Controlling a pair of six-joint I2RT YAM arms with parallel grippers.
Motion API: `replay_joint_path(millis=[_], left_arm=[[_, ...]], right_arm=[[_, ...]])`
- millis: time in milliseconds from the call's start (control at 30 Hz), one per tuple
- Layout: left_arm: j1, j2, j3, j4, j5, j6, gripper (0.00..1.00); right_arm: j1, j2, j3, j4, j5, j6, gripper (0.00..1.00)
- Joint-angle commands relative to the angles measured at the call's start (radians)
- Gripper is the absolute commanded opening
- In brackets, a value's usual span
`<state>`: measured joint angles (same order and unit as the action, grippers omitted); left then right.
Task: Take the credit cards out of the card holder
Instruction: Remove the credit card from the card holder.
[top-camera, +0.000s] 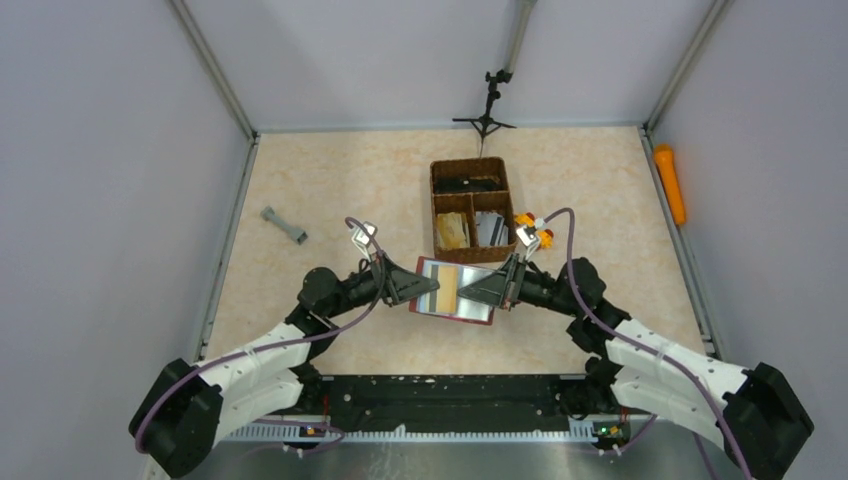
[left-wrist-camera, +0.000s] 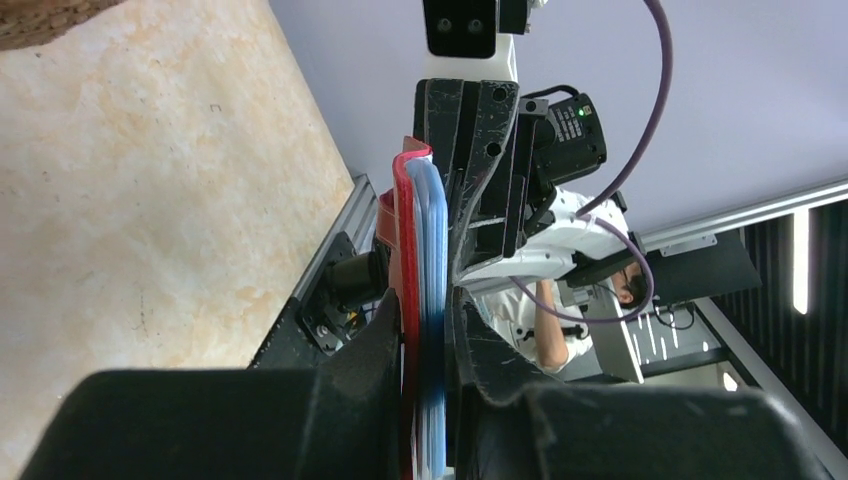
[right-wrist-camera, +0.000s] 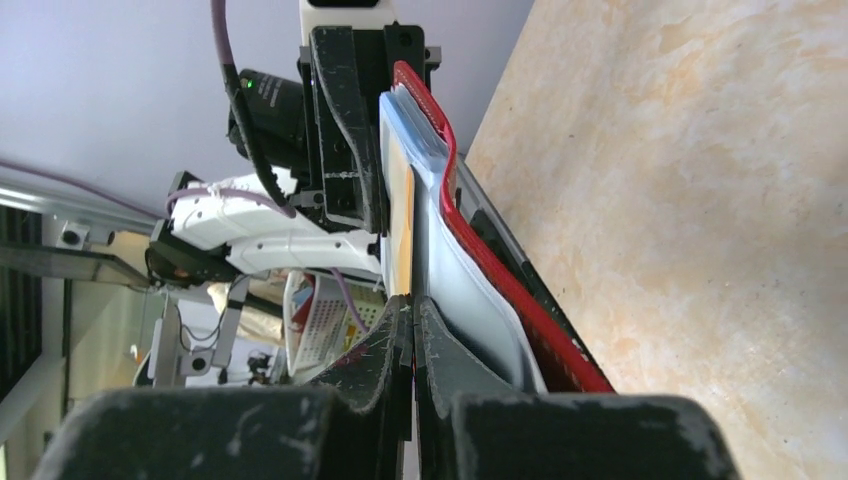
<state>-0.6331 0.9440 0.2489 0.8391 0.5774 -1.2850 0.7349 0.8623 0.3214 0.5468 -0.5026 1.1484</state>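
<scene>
The dark red card holder (top-camera: 478, 312) is held open and off the table between my two grippers. Bluish and silver-grey card sleeves and a tan credit card (top-camera: 447, 287) show in it. My left gripper (top-camera: 420, 287) is shut on the holder's left edge. In the left wrist view this gripper (left-wrist-camera: 428, 320) clamps the red cover (left-wrist-camera: 405, 230) and the bluish sleeves (left-wrist-camera: 431, 250) together. My right gripper (top-camera: 468, 292) is shut just short of the tan card. In the right wrist view this gripper's fingers are shut on each other at the tan card's thin edge (right-wrist-camera: 400, 230), beside the red holder (right-wrist-camera: 500, 290).
A brown woven three-compartment basket (top-camera: 436, 205) stands just behind the holder, with tan cards (top-camera: 452, 232) and grey cards (top-camera: 490, 228) in its near compartments. A grey bar (top-camera: 284, 225) lies at the left. An orange object (top-camera: 670, 183) lies by the right wall. A small tripod (top-camera: 487, 115) stands at the back.
</scene>
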Motion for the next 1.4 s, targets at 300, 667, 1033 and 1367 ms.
replay_joint_path(millis=[300, 667, 1033, 1367], left_arm=[[0.03, 0.019, -0.016, 0.162, 0.017, -0.073, 0.01], [0.024, 0.074, 0.013, 0.178, 0.049, -0.059, 0.02], [0.02, 0.142, 0.017, 0.24, 0.07, -0.076, 0.33], [0.021, 0.159, -0.02, 0.33, 0.05, -0.109, 0.4]], right_arm=[[-0.031, 0.005, 0.012, 0.054, -0.056, 0.003, 0.29], [-0.026, 0.119, 0.014, 0.208, -0.113, 0.059, 0.36], [-0.026, 0.137, 0.011, 0.24, -0.103, 0.08, 0.01], [-0.032, 0.101, 0.0, 0.182, -0.085, 0.065, 0.0]])
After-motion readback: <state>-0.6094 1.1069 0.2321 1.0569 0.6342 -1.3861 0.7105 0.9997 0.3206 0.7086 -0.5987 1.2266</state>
